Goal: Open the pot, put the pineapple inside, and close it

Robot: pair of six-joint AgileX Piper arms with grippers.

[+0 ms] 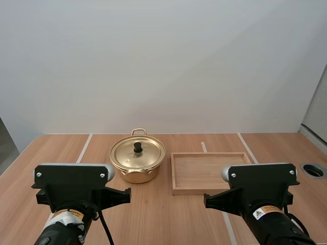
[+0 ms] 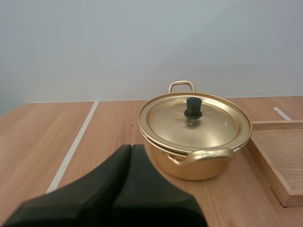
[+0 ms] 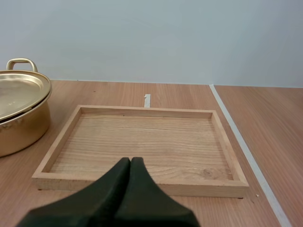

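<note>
Left tool (image 2: 131, 146) and right tool (image 3: 131, 160) are each lying pressed together as a dark wedge, gripping nothing.
The golden pot (image 1: 137, 175) is sitting on the table (image 1: 168, 219) before the left tool, wearing its lid (image 1: 148, 153); the wooden tray (image 1: 204, 191) is lying just beside it.

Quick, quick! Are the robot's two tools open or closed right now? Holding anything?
Left tool: closed, holding nothing.
Right tool: closed, holding nothing.
</note>
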